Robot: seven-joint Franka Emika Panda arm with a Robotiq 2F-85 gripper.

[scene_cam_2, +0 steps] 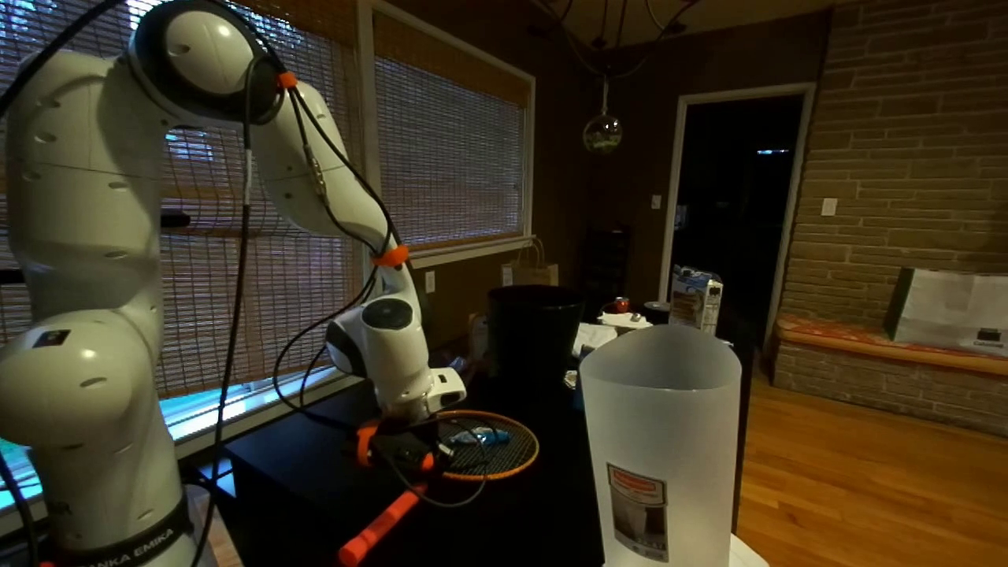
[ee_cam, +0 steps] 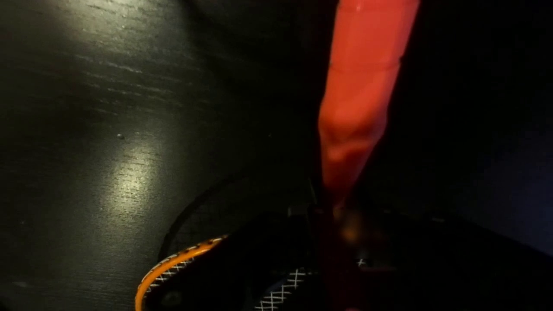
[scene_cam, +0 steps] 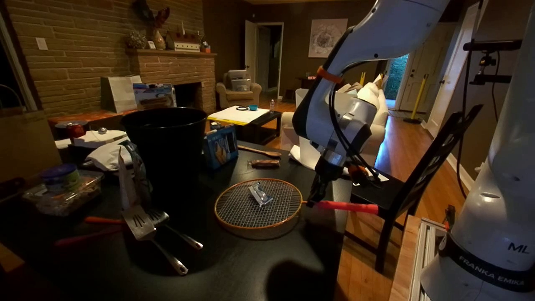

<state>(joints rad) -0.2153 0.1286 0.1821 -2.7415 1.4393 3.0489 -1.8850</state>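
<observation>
Wrist view: we've got jaws clamped on the racket [scene_cam: 259, 216], beside its red handle [ee_cam: 365, 69], near the table's [scene_cam: 250, 267] robot-side edge; silver packet [scene_cam: 261, 195] on its strings [scene_cam: 234, 200].

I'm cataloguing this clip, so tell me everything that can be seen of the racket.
The racket has a round orange rim, pale crisscross strings and a red handle that looks wrapped. The gripper clamps the narrow shaft between handle and head. A small silvery-blue packet lies on the strings. The head looks nearly level, seemingly just above the dark table.
</observation>
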